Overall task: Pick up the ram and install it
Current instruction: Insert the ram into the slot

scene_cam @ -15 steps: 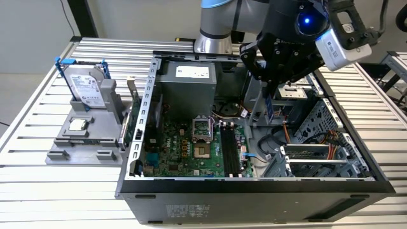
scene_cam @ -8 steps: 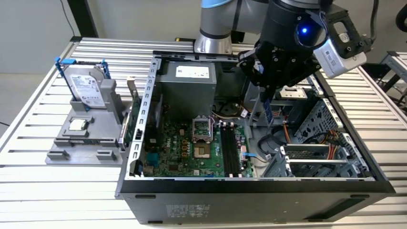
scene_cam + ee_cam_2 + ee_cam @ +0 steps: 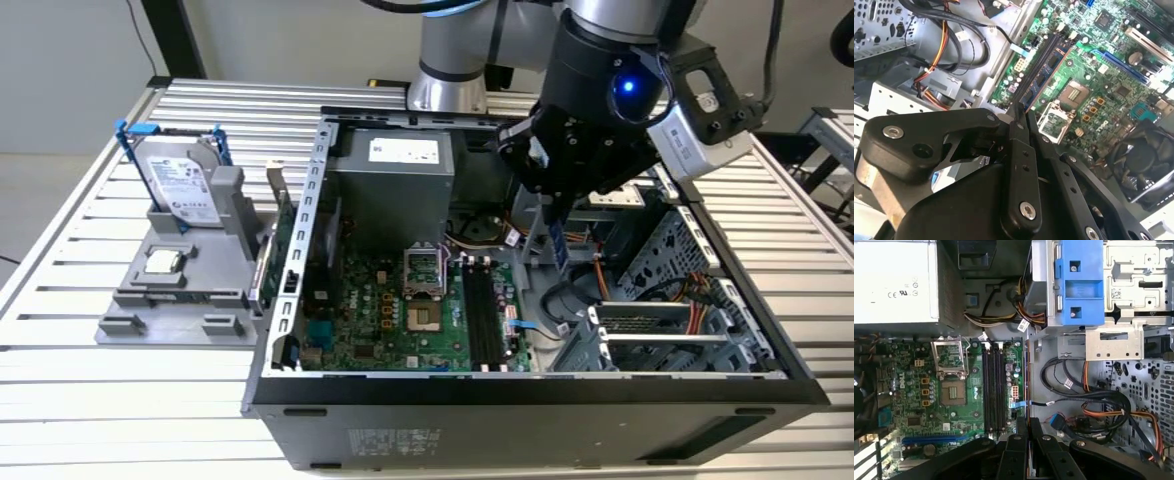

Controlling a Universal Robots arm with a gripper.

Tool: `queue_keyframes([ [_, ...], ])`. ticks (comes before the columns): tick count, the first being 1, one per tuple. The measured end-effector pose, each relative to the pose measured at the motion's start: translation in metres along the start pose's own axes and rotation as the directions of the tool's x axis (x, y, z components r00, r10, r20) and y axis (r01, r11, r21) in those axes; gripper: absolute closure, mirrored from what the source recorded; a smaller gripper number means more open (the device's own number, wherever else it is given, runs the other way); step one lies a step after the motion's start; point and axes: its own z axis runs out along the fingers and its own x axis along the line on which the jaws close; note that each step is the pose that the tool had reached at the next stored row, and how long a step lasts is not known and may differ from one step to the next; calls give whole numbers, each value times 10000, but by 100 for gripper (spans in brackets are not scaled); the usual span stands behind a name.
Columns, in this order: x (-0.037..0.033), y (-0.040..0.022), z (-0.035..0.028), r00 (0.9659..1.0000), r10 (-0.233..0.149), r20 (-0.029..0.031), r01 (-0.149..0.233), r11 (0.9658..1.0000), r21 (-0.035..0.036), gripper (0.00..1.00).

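My gripper (image 3: 558, 212) hangs inside the open computer case, shut on the ram (image 3: 553, 245), a thin dark stick that points down from the fingers. In the second wrist view the gripper (image 3: 1021, 114) holds the ram (image 3: 1048, 70), which shows as a bluish board with dark chips above the motherboard. In the first wrist view the ram (image 3: 1026, 385) is edge-on, a slim line running out from the gripper (image 3: 1027, 424). It hovers just to one side of the black memory slots (image 3: 994, 390), near the motherboard's edge. The slots (image 3: 483, 322) lie lower and toward the exterior view's left of the gripper.
A silver hard drive with blue brackets (image 3: 180, 185) and a small square processor chip (image 3: 163, 262) rest on a grey stand outside the case. Inside are the power supply (image 3: 394, 180), the processor socket (image 3: 424, 290), loose cables (image 3: 1089, 395) and a drive cage (image 3: 667, 335).
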Motion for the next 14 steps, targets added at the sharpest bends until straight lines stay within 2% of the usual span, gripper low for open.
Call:
queue_keyframes([
  [4,3,-1,46,10000,3,10,-3,10000,-1,100],
  [10,4,-1,56,10000,4,12,-4,10000,-1,100],
  [14,6,-2,89,10000,3,12,-3,10000,0,100],
])
